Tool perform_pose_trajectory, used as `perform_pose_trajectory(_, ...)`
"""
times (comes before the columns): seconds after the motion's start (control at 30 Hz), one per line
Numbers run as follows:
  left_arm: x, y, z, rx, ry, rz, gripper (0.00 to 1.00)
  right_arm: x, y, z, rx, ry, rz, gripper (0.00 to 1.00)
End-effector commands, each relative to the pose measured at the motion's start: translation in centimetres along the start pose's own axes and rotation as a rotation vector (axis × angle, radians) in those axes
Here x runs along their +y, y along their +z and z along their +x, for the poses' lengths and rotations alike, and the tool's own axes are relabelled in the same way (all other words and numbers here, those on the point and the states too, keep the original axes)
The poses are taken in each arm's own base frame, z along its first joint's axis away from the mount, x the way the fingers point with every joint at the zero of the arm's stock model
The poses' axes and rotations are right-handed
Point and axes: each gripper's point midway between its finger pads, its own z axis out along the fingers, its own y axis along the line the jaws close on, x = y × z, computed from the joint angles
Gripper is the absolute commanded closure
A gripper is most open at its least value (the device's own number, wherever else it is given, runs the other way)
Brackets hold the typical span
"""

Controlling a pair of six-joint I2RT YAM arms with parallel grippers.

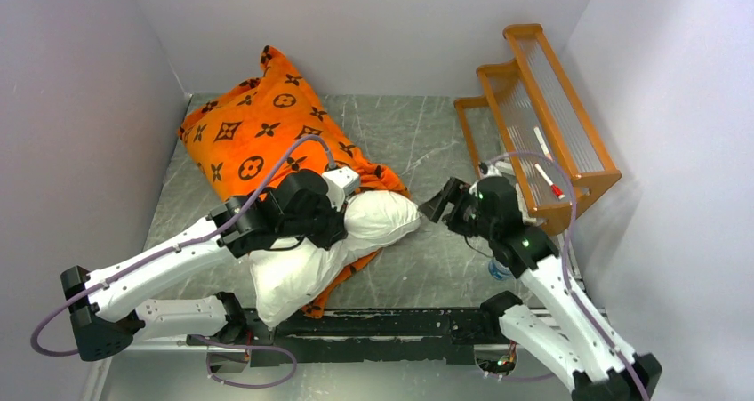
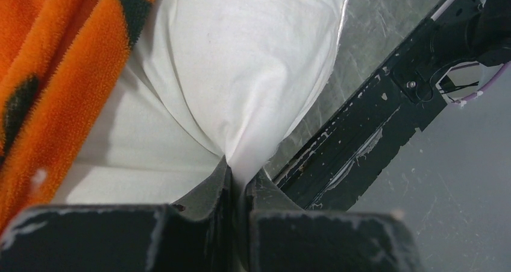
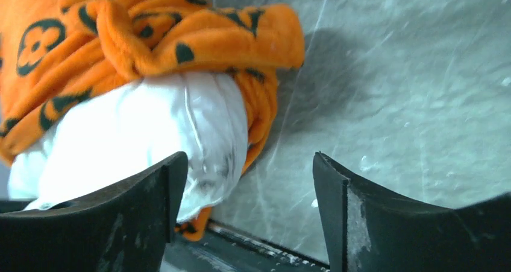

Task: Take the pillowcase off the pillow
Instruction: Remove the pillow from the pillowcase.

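Orange fleece, the pillowcase [image 1: 253, 139], lies bunched over the far left of the table [image 1: 427, 139] and covers only the far end of the pillow [image 1: 298, 272]. The pillow's white near end lies bare and reaches the near edge. We see the left gripper [image 2: 238, 178] with its fingers pressed together on a fold of the pillow's white cloth. The right gripper [image 3: 248, 163] stands with its fingers spread, holding nothing, just right of the pillow's bare corner. Nothing pins the pillowcase. We judge the main risk to be that a pull by the left arm drags cover and cushion along together, since the fleece looks clingy. The thin pinch could also slip off the cloth, and the pillow may catch on the black rail [image 1: 400, 325] at the near edge.
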Motion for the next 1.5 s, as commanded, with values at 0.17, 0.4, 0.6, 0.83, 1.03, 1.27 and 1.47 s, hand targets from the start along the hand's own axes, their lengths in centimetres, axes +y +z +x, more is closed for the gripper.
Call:
perform_pose_trajectory(0.17,-2.1,0.3,-1.3,-0.080,-0.011,0.108,0.95,6.0,-3.2,5.0,0.114,0.321,-0.556,0.11)
perform_pose_trajectory(0.4,-3.1,0.3,-0.7,-0.075,-0.044,0.171,0.95,7.7,-0.3,4.8,0.174,0.330,-0.574,0.08)
perform_pose_trajectory(0.6,-3.4,-0.1,-1.0,-0.099,-0.074,0.183,0.95,9.9,2.2,6.8,0.237,0.345,-0.572,0.27)
perform_pose_trajectory(0.83,-0.7,-1.7,-2.5,-0.155,-0.098,0.018,0.79,5.7,4.4,6.5,0.152,0.192,-0.213,1.00)
perform_pose_trajectory(1.03,-0.6,-6.0,-7.8,-0.283,-0.073,-0.029,0.04,2.2,3.2,4.9,0.078,0.009,-0.064,1.00)
perform_pose_trajectory(1.27,0.5,-3.4,-14.5,-0.187,0.124,-0.158,0.03,1.7,2.7,10.3,0.249,0.111,-0.174,1.00)
perform_pose_trajectory(1.47,-0.3,3.2,-15.4,-0.050,0.290,0.072,0.03,0.8,1.7,10.6,0.212,0.157,-0.181,1.00)
